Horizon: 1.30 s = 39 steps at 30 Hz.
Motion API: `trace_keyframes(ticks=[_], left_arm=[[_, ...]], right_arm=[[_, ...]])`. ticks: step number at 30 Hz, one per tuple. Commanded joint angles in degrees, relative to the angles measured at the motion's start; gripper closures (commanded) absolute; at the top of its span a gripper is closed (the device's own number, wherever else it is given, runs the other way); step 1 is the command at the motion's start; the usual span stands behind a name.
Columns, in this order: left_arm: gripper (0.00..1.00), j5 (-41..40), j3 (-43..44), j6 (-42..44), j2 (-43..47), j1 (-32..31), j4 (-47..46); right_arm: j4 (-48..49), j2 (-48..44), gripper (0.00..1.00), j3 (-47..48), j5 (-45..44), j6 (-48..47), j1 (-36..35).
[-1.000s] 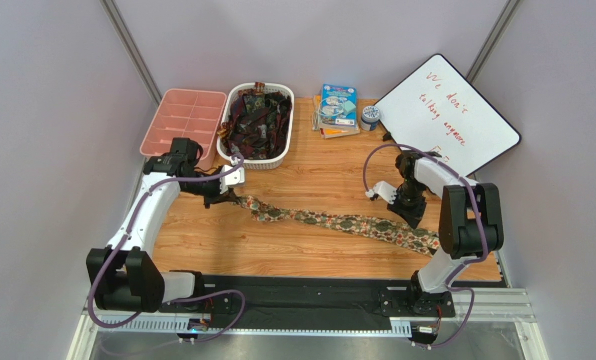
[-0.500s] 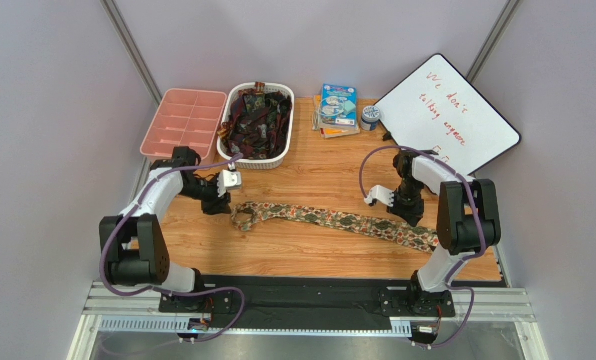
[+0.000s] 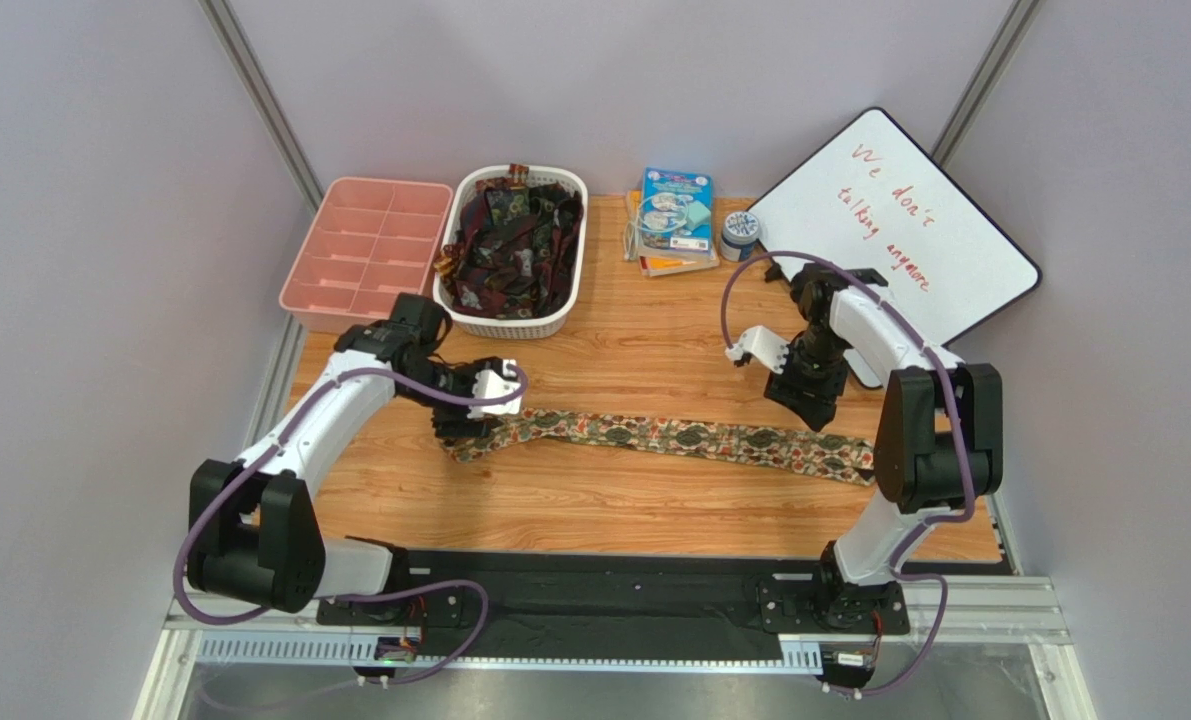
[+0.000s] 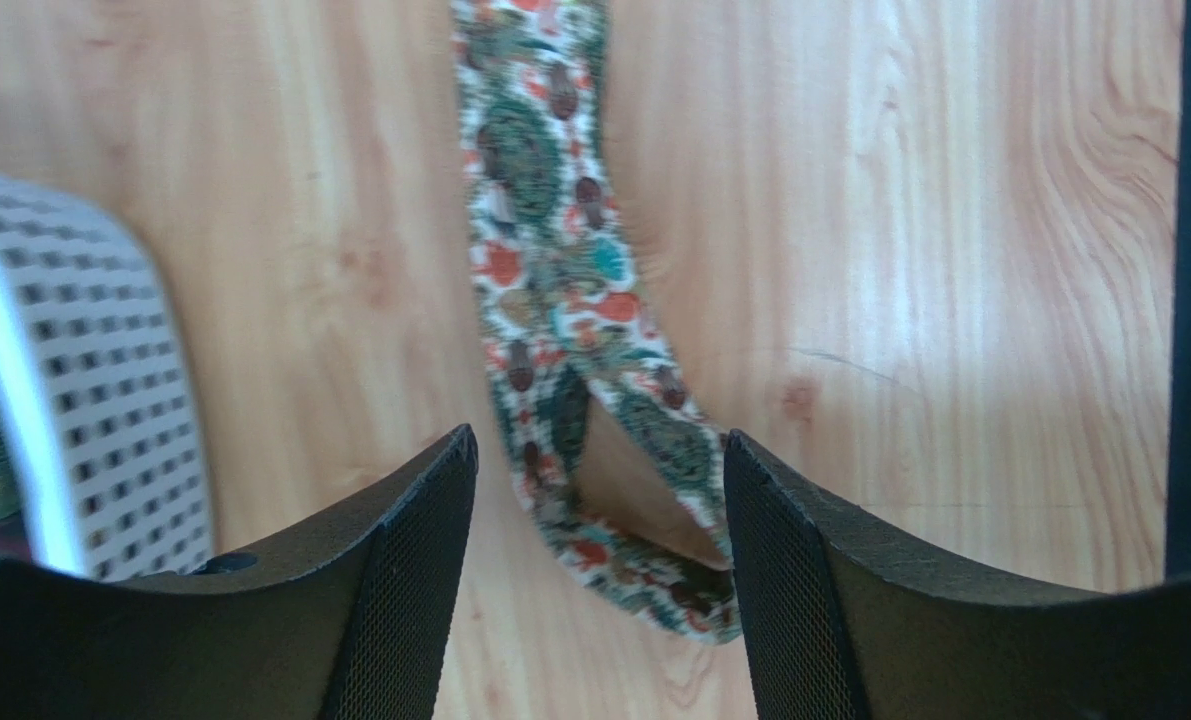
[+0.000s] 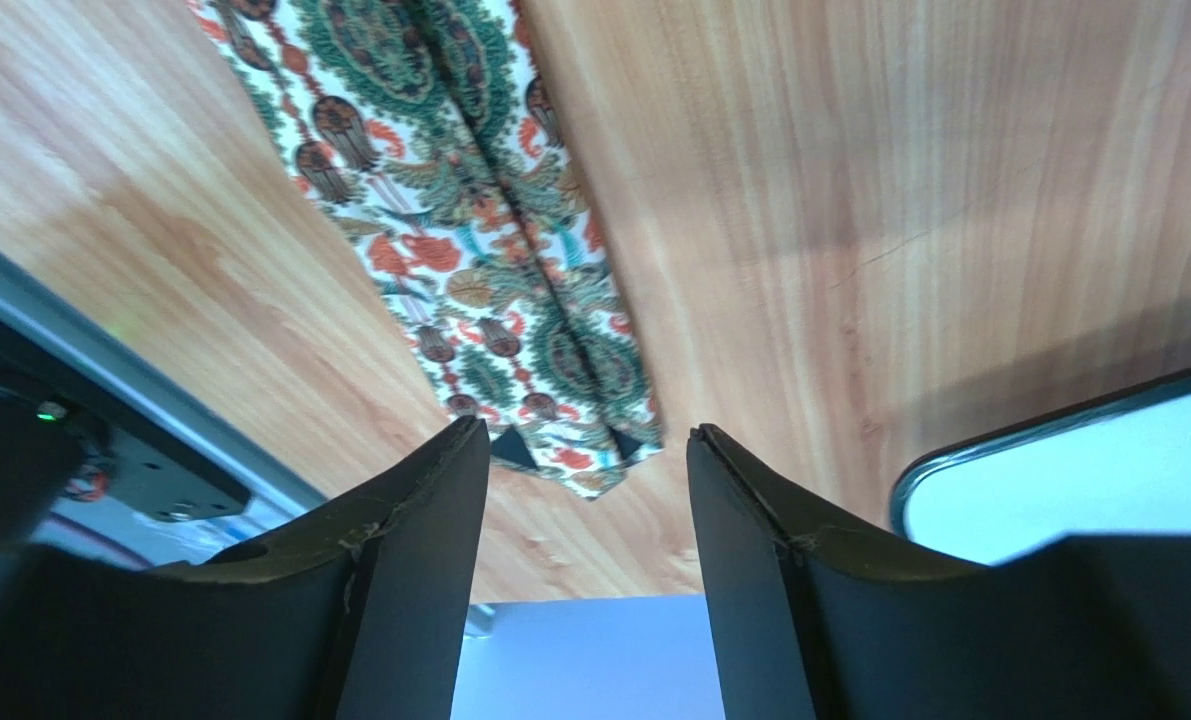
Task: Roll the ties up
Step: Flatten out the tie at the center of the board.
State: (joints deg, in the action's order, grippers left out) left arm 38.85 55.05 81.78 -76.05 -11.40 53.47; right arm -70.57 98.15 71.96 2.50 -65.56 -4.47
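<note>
- Worktop: wooden table [image 3: 631, 353], with both arms reaching over it
- Item under handling: patterned tie [image 3: 676, 438], green and tan with red motifs, lies flat and stretched across the table from left to right, in front of the other items
- Narrow end of the tie, at the left, is folded back on itself into a small loop; this is clear in the left wrist view [image 4: 556, 270]
- Wide pointed end lies at the right, close to the table's near edge, seen in the right wrist view [image 5: 466, 255]
- Left gripper [image 3: 463, 425]: jaws spread, pinching nothing; the folded loop lies on the wood below the gap [image 4: 601, 450]
- Right gripper [image 3: 800, 398]: jaws spread, pinching nothing; the wide tip shows below the gap [image 5: 586, 435]
- Remaining ties [image 3: 514, 240]: dark red and black, heaped in a white perforated basket [image 3: 514, 324] at the far edge
- Pink compartment tray [image 3: 368, 248] stands just left of the basket
- Whiteboard [image 3: 894, 225] with red handwriting lies at the far right corner
- Books [image 3: 673, 210] are stacked between basket and whiteboard
</note>
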Motion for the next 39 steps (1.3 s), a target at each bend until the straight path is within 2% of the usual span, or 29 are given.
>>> trace_keyframes(ticks=[1,7,10,14,15,16,20,23,28,30,32,33,35,37,38,39], left_arm=[[0.33,-6.9,-3.6,1.5,-1.3,-2.4,-2.6],[0.31,-14.1,-4.1,-1.0,-6.2,-2.8,-6.4],[0.37,-16.4,-4.5,-0.8,-8.0,-3.8,-4.8],[0.58,-19.5,-2.8,0.3,-10.6,-3.9,-0.8],[0.69,-20.1,-0.7,0.4,-11.0,-3.9,2.0],[0.74,-20.7,0.9,0.6,-11.9,-3.9,4.4],[0.94,-14.9,13.2,1.2,-13.2,-2.9,17.1],[1.00,-13.9,17.2,-0.3,-15.6,-2.8,19.4],[1.00,-15.5,19.1,-5.1,-21.9,-2.8,13.0],[0.86,-17.4,18.7,-5.8,-24.0,-2.6,10.1],[0.64,-17.8,17.6,-6.5,-23.9,-1.5,6.7],[0.60,-15.7,17.9,-5.8,-23.3,-0.9,7.1],[0.38,-12.7,18.2,-3.5,-22.0,-0.1,8.7],[0.10,-8.1,17.0,-1.6,-18.7,-0.6,8.6],[0.01,-7.0,15.0,-0.9,-17.5,-1.0,6.9],[0.01,-6.4,13.7,-1.4,-15.2,-1.6,5.1]], right_arm=[[-2.6,-3.1,0.43,0.8,2.6,6.1,-0.8],[8.4,-3.7,0.42,-8.4,1.5,13.8,-4.3],[13.9,-2.8,0.42,-13.4,-1.1,15.3,-6.2],[20.6,-1.1,0.43,-18.8,-6.0,13.5,-6.3],[21.4,-0.7,0.44,-19.6,-8.2,12.7,-6.3],[22.3,-0.2,0.47,-20.4,-9.1,12.1,-6.3],[24.4,-0.1,0.52,-22.0,-12.2,7.1,-4.9],[23.7,-0.7,0.57,-21.0,-12.5,3.6,-3.2],[22.1,-0.9,0.59,-19.2,-11.7,1.4,-2.9],[21.6,-0.6,0.58,-18.0,-11.4,1.7,-2.9],[21.1,-0.8,0.58,-17.6,-11.2,1.6,-2.9],[20.9,-1.0,0.58,-17.3,-11.0,1.6,-2.9],[20.1,-1.6,0.58,-17.1,-10.4,1.6,-2.9],[19.7,-2.2,0.58,-16.9,-10.0,1.7,-2.9],[19.6,-2.3,0.58,-16.9,-9.6,1.8,-2.9],[19.4,-2.3,0.58,-16.8,-9.5,1.8,-2.9]])
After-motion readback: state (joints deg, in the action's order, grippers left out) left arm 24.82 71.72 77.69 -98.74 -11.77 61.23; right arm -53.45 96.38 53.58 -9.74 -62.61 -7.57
